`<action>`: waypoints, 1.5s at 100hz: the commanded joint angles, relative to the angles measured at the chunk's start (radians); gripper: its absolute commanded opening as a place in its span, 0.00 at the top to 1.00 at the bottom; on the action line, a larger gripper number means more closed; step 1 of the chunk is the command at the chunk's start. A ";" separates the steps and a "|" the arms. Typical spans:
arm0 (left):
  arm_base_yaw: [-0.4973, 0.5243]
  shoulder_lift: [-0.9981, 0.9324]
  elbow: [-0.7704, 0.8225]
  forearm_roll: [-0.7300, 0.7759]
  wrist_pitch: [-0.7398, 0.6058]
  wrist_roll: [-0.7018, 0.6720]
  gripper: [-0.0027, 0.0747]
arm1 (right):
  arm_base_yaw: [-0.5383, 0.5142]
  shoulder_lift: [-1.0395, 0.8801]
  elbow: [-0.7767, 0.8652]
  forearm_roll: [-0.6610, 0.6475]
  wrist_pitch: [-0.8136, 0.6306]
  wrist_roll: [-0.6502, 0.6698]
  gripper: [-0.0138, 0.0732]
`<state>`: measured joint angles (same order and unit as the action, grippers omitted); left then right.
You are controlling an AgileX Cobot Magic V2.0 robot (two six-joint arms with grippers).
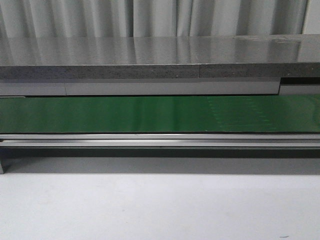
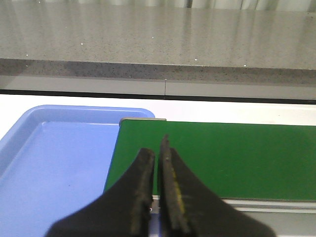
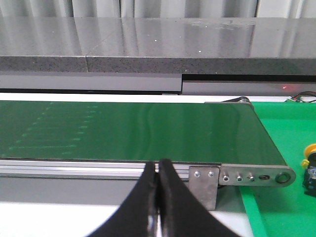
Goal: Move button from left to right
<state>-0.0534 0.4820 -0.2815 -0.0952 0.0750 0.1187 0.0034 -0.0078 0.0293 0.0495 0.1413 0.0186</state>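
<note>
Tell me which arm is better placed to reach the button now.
Probably the right: the button shows only in its wrist view, on the green tray. The left wrist view shows none.

green belt [image 3: 138, 131] lies just beyond the black right claw [image 3: 158, 168]. a blue tray [image 2: 54, 163] sits beside the black left claw [image 2: 157, 158]. speckled grey counter [image 1: 150, 55] lies farther off.
</note>
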 commanded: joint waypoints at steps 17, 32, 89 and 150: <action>0.001 0.005 -0.028 -0.006 -0.081 0.000 0.96 | 0.002 -0.017 0.001 -0.009 -0.085 -0.001 0.92; -0.001 0.000 -0.026 0.033 -0.100 -0.006 0.96 | 0.002 -0.017 0.001 -0.009 -0.085 -0.001 0.92; -0.001 -0.418 0.221 0.057 -0.111 -0.012 0.96 | 0.002 -0.017 0.001 -0.009 -0.085 -0.001 0.92; -0.014 -0.523 0.319 0.085 -0.108 -0.094 0.96 | 0.002 -0.017 0.001 -0.009 -0.085 -0.001 0.92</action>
<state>-0.0575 -0.0047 -0.0016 -0.0121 0.0388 0.0388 0.0034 -0.0078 0.0293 0.0495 0.1413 0.0186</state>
